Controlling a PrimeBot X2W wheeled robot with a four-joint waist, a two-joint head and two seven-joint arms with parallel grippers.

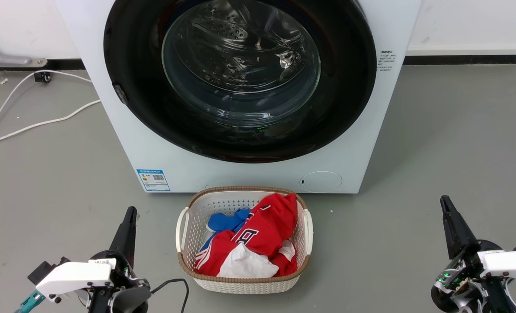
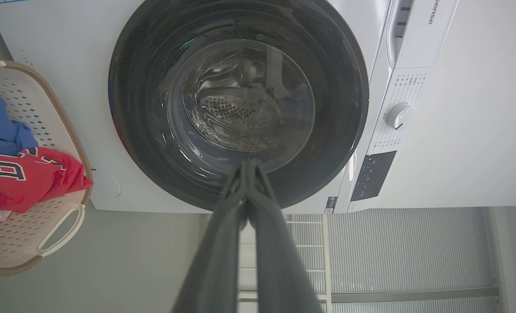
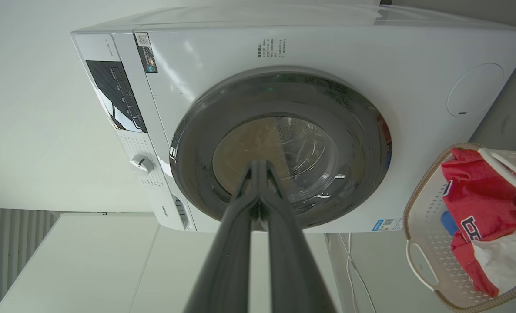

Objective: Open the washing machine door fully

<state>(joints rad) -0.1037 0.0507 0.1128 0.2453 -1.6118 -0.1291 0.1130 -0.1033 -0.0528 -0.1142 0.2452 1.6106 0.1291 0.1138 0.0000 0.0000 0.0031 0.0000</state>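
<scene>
Washing machine door: the washing machine door (image 1: pixel 240 74) lies shut, flat against the front of the washing machine (image 1: pixel 123 143). Through its clear glass the steel drum with small holes is visible.
Place of the door: it is in the upper middle of the head view, straight in front of the robot and behind the laundry basket (image 1: pixel 184 226).
Door edge: a small grey metal piece (image 1: pixel 119 93) sits on the left rim of the black ring; what it is cannot be told.
Left gripper: the left gripper (image 1: pixel 131 211) is low at the left of the head view, above the grey floor (image 1: pixel 436 152), well apart from the door. Its two dark fingers are pressed together and hold nothing. In the left wrist view the tips (image 2: pixel 249 163) point toward the lower part of the door.
Right gripper: the right gripper (image 1: pixel 444 201) is low at the right, also far from the machine. Its fingers are closed together and empty; in the right wrist view they (image 3: pixel 258 163) point at the door glass.
Basket: white with a brown rim, it stands just in front of the machine and holds a red garment (image 1: pixel 266 230), a blue one (image 1: pixel 225 219) and a white one (image 1: pixel 245 263).
Machine front: a blue label (image 1: pixel 153 180) at the lower left, a round cap (image 1: pixel 321 181) at the lower right.
Floor: a white cable (image 1: pixel 45 121) lies at the left of the machine.
</scene>
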